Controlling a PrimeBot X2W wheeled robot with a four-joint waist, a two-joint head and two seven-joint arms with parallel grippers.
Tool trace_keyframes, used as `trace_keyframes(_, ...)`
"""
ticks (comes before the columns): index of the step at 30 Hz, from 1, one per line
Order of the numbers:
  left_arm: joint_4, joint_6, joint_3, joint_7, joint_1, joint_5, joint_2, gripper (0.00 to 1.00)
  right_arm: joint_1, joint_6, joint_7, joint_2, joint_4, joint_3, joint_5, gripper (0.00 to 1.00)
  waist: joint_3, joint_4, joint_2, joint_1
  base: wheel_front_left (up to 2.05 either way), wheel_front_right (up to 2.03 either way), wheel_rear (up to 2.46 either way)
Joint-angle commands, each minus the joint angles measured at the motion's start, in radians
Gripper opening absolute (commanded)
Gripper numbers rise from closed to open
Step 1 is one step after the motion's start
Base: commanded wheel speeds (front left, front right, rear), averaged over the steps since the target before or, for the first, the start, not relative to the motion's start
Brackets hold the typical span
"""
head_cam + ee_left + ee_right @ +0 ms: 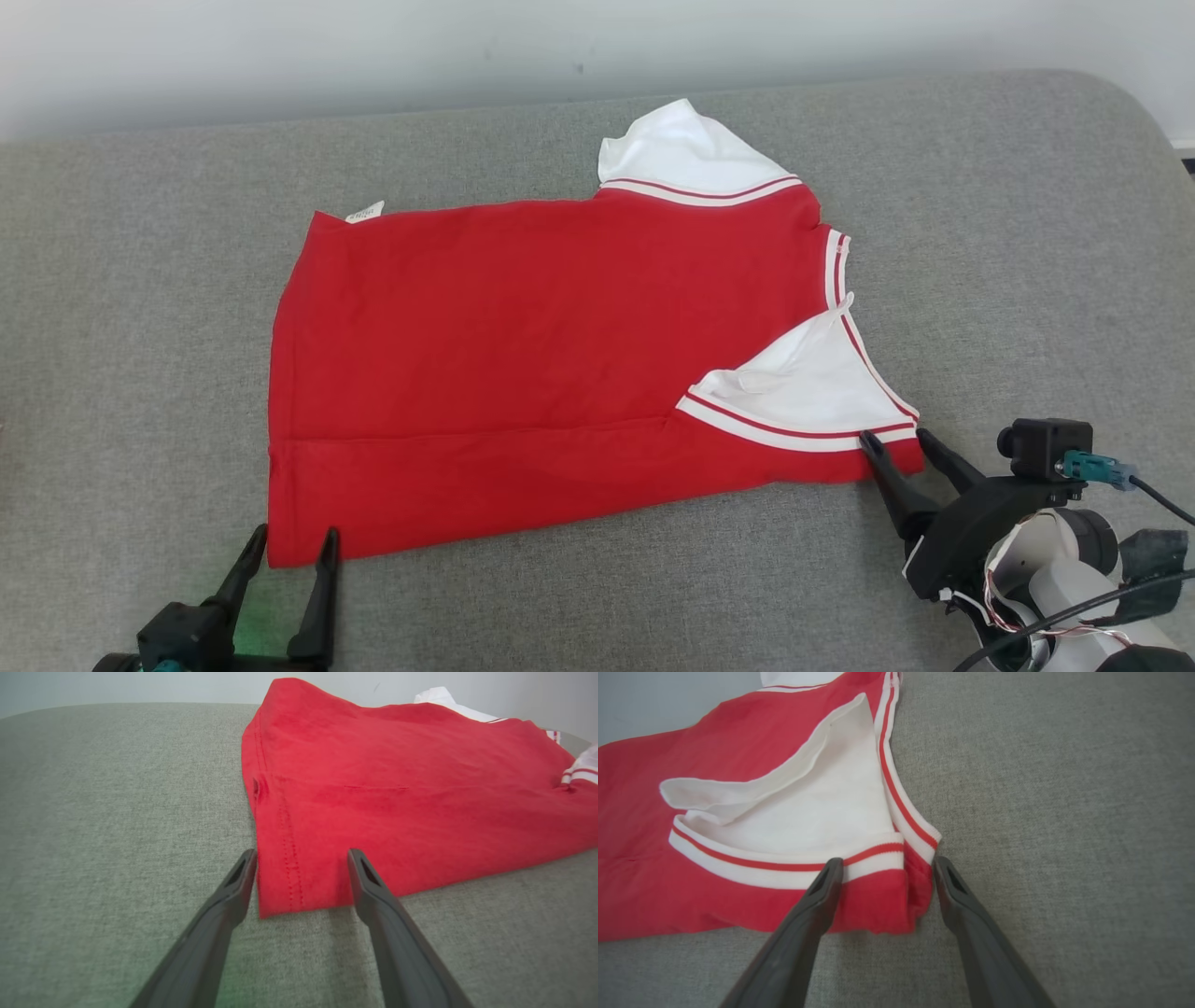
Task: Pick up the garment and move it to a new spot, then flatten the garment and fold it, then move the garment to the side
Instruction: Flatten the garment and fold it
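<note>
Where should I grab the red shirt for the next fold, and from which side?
Take the shirt's two near corners: hem corner with the left gripper, striped corner with the right gripper. Come in low from the robot's side; both corners lie flat between open jaws.

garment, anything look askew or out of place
The garment is not flat: its near white sleeve lies folded over onto the red body with a flap turned up, and a white label pokes out at the far left corner.
</note>
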Motion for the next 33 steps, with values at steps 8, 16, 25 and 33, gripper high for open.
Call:
trace_keyframes(8,0.081,-0.013,0.013,-0.004,-0.041,0.011,-0.014,0.0,0.0,0.0,0.049,0.043,0.037,-0.002,-0.036,0.0,0.007,0.001,-0.0001,0.0,0.0,0.0,0.0)
trace_keyframes(16,0.095,-0.024,0.011,-0.004,-0.02,0.012,-0.027,0.0,0.046,-0.001,0.05,0.032,0.014,-0.052,0.038,0.0,-0.038,0.014,-0.0001,0.0,0.0,0.0,0.0)
trace_keyframes(25,0.033,-0.026,0.006,-0.004,0.073,0.021,-0.047,0.0,0.207,-0.001,0.098,-0.038,-0.118,-0.166,0.1,0.0,-0.098,0.007,-0.0001,0.0,0.0,0.0,0.0)
trace_keyframes(33,-0.037,-0.003,-0.001,-0.004,0.201,0.001,-0.078,0.0,0.417,-0.001,0.234,-0.033,-0.294,-0.285,0.072,0.0,-0.128,-0.004,-0.0001,0.0,0.0,0.0,0.0)
